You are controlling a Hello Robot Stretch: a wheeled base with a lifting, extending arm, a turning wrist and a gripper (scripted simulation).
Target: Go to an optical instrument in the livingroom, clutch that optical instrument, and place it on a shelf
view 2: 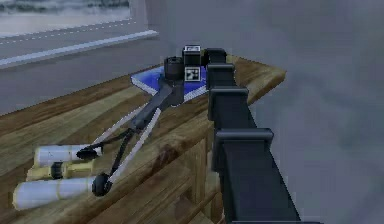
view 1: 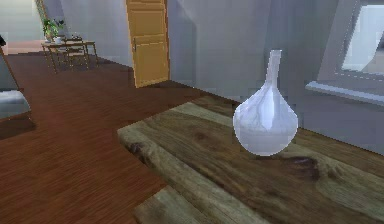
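Two pale cream tubes [view 2: 55,177] with yellowish bands lie side by side on a wooden table [view 2: 60,115] at the arm side view's lower left; they look like binoculars. My arm's dark bar rises from the bottom edge to its white marker squares. From there the gripper [view 2: 95,168] stretches down and left, and its thin fingers [view 2: 125,130] end right at the tubes. I cannot tell whether it holds anything, since the tubes rest on the tabletop at its tips. A flat blue and white thing [view 2: 150,82] lies by the gripper's body.
A white round-bellied vase [view 1: 265,118] stands on the wooden table [view 1: 190,150] in the forward view. Beyond it are an orange door [view 1: 149,40], a small far table with a plant [view 1: 66,45], dark wood floor, and a window [view 1: 360,45] at the right.
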